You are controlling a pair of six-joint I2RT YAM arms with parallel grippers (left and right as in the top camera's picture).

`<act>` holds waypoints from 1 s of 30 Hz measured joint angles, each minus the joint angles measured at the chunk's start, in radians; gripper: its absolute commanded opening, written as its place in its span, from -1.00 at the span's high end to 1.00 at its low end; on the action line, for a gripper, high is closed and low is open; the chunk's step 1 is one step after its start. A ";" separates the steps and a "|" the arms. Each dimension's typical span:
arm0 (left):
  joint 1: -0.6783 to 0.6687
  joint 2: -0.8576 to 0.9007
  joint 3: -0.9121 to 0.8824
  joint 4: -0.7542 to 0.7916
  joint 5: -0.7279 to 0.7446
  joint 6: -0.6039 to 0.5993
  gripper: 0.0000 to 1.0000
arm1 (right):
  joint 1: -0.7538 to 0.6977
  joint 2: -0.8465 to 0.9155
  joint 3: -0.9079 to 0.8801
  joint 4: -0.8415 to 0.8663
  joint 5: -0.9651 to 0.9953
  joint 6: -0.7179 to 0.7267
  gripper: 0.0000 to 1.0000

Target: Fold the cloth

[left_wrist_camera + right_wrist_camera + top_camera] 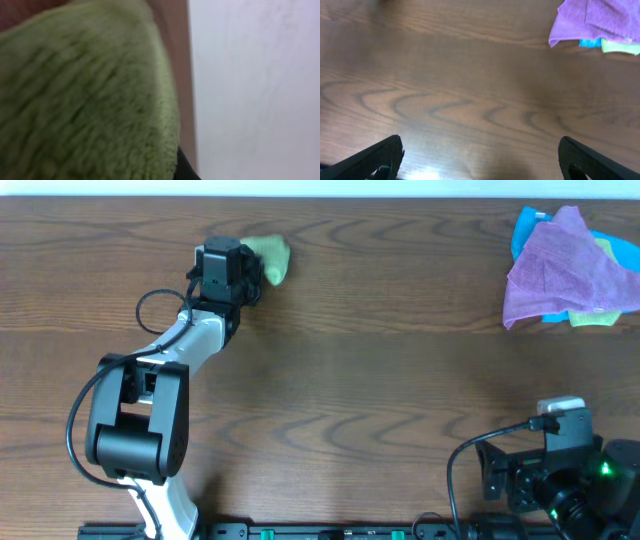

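1. Presently the cloth (268,257) is held up as a crumpled green bunch at the far edge of the table (380,380), toward its left side, not spread flat
2. The left gripper (250,275) is sitting right against that bunch with its jaws closed, apparently pinching a piece of it; the left wrist view is showing green pile pressed close to the lens
3. The right gripper (480,167) is hovering over bare wood at the front right, jaws spread wide, holding nothing
4. The purple cloth (565,265) and the blue cloth (525,230) are resting in a heap at the far right, well apart
5. Judging by this, the fold is barely beginning: no neat crease is showing, so the spreading and every fold are remaining to be done
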 measured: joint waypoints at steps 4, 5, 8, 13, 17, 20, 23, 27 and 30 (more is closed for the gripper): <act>0.000 0.001 0.000 -0.002 -0.019 0.074 0.88 | 0.000 0.000 0.000 0.010 0.000 0.000 -0.99; 0.002 0.001 0.000 0.002 -0.024 0.087 0.88 | 0.000 0.000 0.000 0.011 0.000 0.000 -0.98; 0.017 0.001 0.000 0.013 -0.032 0.108 0.88 | 0.000 0.000 0.000 0.014 0.000 0.000 -0.99; 0.081 0.001 0.000 0.033 -0.041 0.126 0.88 | 0.000 0.000 0.000 0.014 0.005 0.000 -0.98; 0.127 0.001 0.002 0.085 -0.041 0.130 0.88 | 0.000 0.000 0.000 0.023 0.012 0.000 -0.99; 0.136 0.001 0.013 0.086 -0.040 0.157 0.88 | 0.000 0.000 -0.010 0.025 0.013 0.000 -0.98; 0.134 0.001 0.024 0.041 -0.018 0.209 0.88 | 0.000 0.000 -0.025 0.026 0.014 0.000 -0.99; 0.122 0.014 0.027 -0.033 0.035 0.278 0.88 | 0.000 0.000 -0.043 0.028 0.015 0.000 -0.98; 0.108 0.050 0.027 -0.040 0.082 0.306 0.88 | 0.000 0.000 -0.049 0.046 0.015 0.000 -0.99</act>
